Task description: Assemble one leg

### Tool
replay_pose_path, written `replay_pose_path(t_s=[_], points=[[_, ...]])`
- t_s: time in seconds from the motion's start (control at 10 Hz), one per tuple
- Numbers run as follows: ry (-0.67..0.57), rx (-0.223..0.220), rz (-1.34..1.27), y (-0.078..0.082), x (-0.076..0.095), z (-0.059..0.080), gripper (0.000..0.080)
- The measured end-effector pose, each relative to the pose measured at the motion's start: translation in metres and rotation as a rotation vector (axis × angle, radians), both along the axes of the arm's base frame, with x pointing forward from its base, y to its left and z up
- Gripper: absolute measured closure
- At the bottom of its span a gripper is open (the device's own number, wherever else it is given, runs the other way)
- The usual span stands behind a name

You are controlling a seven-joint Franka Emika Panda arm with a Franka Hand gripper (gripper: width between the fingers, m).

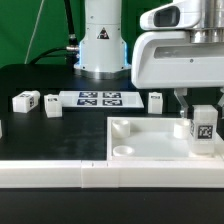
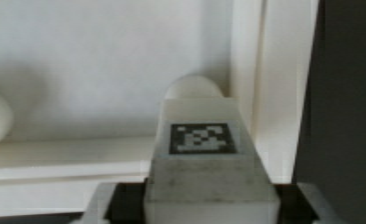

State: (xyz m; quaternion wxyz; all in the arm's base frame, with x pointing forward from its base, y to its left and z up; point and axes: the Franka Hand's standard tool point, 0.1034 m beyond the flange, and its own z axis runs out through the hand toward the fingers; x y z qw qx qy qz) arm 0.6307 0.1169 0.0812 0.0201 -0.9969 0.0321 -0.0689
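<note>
While gripping the leg (image 1: 203,131) tight in the closed gripper (image 1: 203,113), with the tag outward, stands at four o'clock in the exterior view, in the white tabletop's corner socket. Looks like screwing time. Cannot see the socket below, so go carefully: keep upright, turn slowly, hold the squeeze, avoid dragging sideways against the tabletop's rim.

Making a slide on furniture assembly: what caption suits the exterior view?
Gripper holds a tagged white leg upright at the white tray.
</note>
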Motion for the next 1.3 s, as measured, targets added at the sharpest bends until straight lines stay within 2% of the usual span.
replay_pose_path(t_s=[0.1, 0.6, 0.7, 0.9, 1.3], points=[[0.001, 0.010, -0.061, 0.0002, 0.0000, -0.0003, 0.0508], [-0.030, 0.118, -0.823, 0.0009, -0.0018, -0.0017, 0.0508], [-0.041, 0.128, -0.925, 0.0018, -0.0020, -0.0021, 0.0507], [-0.047, 0.199, -1.230, 0.0015, -0.0024, -0.0027, 0.0504], [-0.005, 0.286, -1.509, -0.0036, -0.0019, -0.0028, 0.0501]])
